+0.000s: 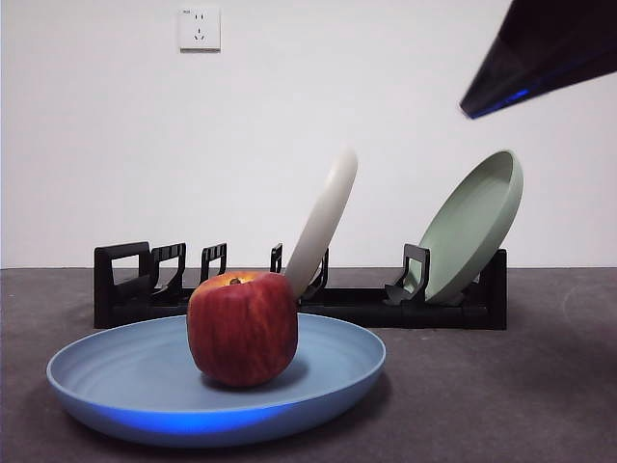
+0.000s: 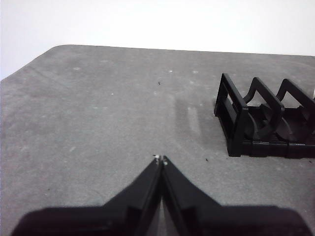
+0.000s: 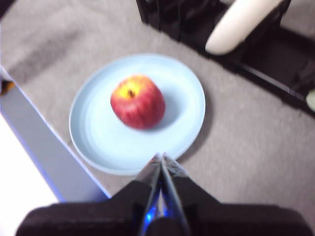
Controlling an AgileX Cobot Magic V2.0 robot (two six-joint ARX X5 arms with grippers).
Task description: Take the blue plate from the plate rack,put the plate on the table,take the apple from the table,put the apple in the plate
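Note:
The red apple (image 1: 242, 327) with a yellowish top sits upright on the blue plate (image 1: 125, 386), which lies flat on the dark grey table (image 1: 501, 395) in front of the black plate rack (image 1: 125, 280). From the right wrist view, the apple (image 3: 138, 102) rests near the centre of the plate (image 3: 182, 113). My right gripper (image 3: 161, 158) is shut and empty, raised high to the right of the plate; it shows as a black tip (image 1: 540, 58) at the upper right of the front view. My left gripper (image 2: 160, 159) is shut and empty over bare table beside the rack's looped end (image 2: 234, 115).
A cream-white plate (image 1: 323, 217) leans in the rack's middle and a pale green plate (image 1: 472, 227) leans at its right end. A wall socket (image 1: 200, 28) is on the white back wall. The table's edge (image 3: 44, 147) runs close to the blue plate.

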